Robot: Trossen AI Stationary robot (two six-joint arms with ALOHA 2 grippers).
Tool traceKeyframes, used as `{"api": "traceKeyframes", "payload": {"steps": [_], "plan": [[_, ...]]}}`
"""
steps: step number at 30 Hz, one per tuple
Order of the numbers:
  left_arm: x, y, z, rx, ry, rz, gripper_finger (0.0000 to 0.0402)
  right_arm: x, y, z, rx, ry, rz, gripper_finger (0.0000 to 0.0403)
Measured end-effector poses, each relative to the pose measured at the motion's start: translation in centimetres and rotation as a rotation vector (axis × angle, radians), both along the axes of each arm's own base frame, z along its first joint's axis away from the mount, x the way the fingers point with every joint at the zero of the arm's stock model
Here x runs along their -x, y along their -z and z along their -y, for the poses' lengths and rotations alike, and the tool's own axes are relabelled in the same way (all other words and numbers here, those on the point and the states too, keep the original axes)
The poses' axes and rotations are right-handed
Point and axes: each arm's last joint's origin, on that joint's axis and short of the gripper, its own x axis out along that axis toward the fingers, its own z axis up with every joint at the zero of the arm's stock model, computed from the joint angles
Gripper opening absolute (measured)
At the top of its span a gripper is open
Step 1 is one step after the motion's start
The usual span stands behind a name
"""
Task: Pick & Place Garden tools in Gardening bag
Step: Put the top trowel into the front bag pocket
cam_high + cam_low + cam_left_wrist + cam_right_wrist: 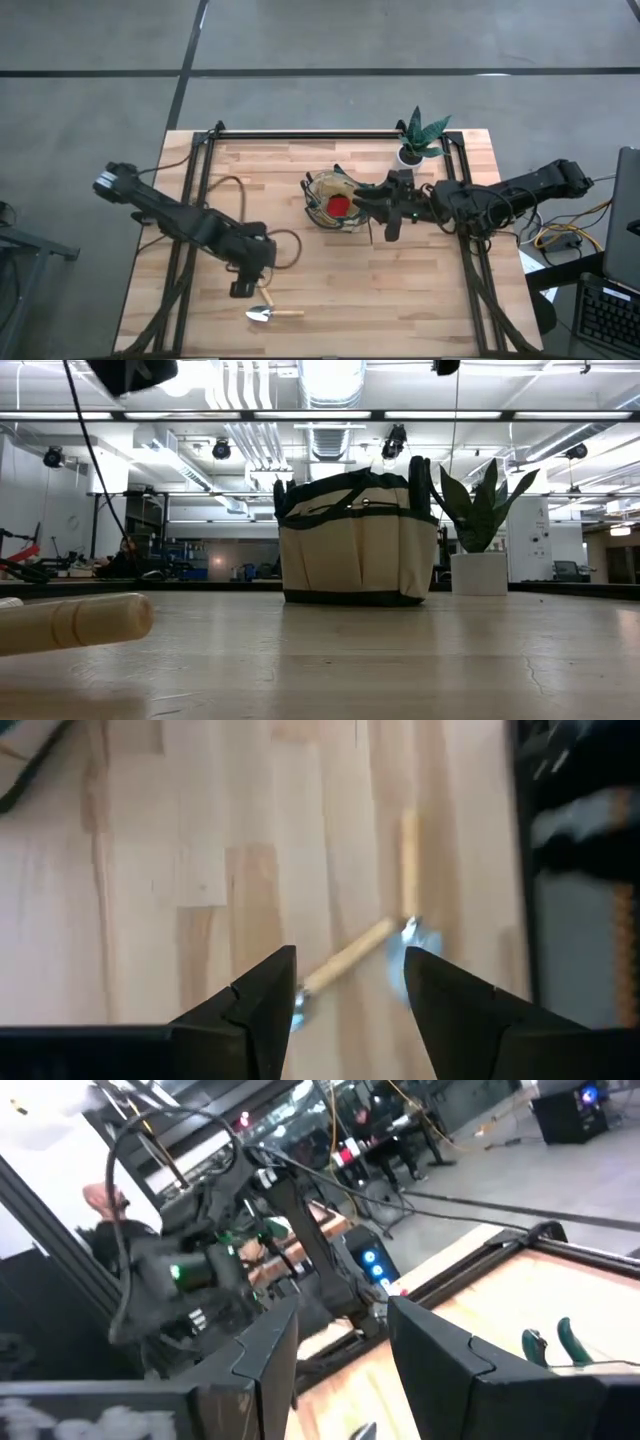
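The tan gardening bag (335,200) with dark green trim stands at the table's middle, and a red item (339,206) lies inside it. The bag also shows in the low view (357,545). A trowel (272,314) with a wooden handle lies flat near the table's front edge; its handle shows in the low view (70,622). My left gripper (240,287) hangs open just above and left of the trowel. In the left wrist view (345,990) its fingers frame two wooden handles (348,958) (408,860) on the table. My right gripper (366,202) is open by the bag's right rim (345,1350).
A green plant in a white pot (418,138) stands behind the bag at the back right, and it also shows in the low view (478,550). A brown cable (262,235) loops over the table left of the bag. A black frame rail (300,134) runs along the far edge.
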Motion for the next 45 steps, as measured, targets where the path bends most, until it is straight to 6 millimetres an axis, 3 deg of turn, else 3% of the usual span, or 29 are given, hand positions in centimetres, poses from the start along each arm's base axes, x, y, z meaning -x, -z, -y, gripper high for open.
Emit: {"api": "traceKeyframes", "payload": {"steps": [5,15,27,45], "plan": [[-1.4,2.5,1.1,-0.02,0.165,-0.123,0.019,0.0,-0.7,-0.1,-0.003,-0.006,0.007,0.0148],[-2.3,7.1,1.7,-0.103,0.265,-0.297,0.019,0.3,-0.6,-1.3,-0.036,-0.052,0.002,0.0148],[-1.7,9.0,1.3,-0.145,0.258,-0.334,0.019,0.4,-0.5,-1.6,-0.051,-0.058,0.002,0.0139],[-2.0,9.0,1.5,-0.141,0.263,-0.29,0.019,0.4,-0.5,-1.6,-0.052,-0.055,0.002,0.013]]}}
